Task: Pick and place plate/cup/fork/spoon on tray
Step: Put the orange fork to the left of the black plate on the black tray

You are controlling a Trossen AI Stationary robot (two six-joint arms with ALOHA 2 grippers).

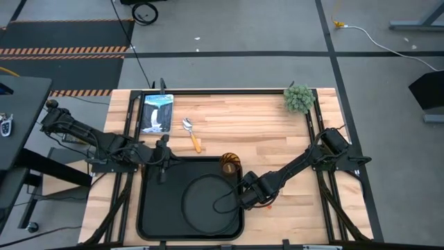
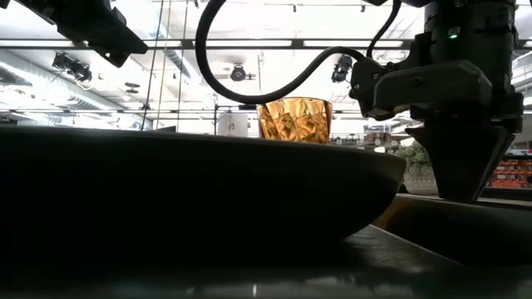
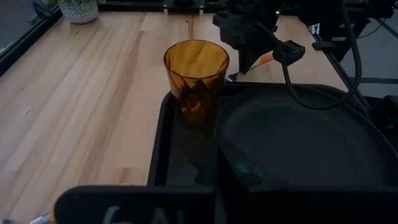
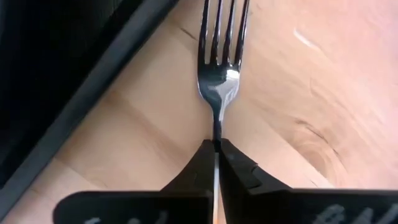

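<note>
The black tray (image 1: pixel 149 208) lies at the table's near middle. The black plate (image 1: pixel 208 205) rests flat on its right half. The amber cup (image 1: pixel 230 164) stands upright in the tray's far right corner and shows in the left wrist view (image 3: pixel 196 78). The spoon (image 1: pixel 191 134) lies on the wood beyond the tray. My right gripper (image 1: pixel 251 196) is beside the tray's right edge, shut on the fork (image 4: pixel 219 62). My left gripper (image 1: pixel 164 169) is shut over the tray's far left part and touches nothing. My right gripper pinches the fork's thin metal neck (image 4: pixel 217 127), just behind the tines, between its two fingertips. The fingers lie along the fork, and the tines point away from them. The orange handle (image 3: pixel 265 60) sticks out under the gripper. I cannot tell whether the fork rests on the wood.
A blue-white picture panel (image 1: pixel 156 113) stands at the far left. A small potted plant (image 1: pixel 300 98) stands at the far right corner. Bare wood lies between them and to the right of the tray.
</note>
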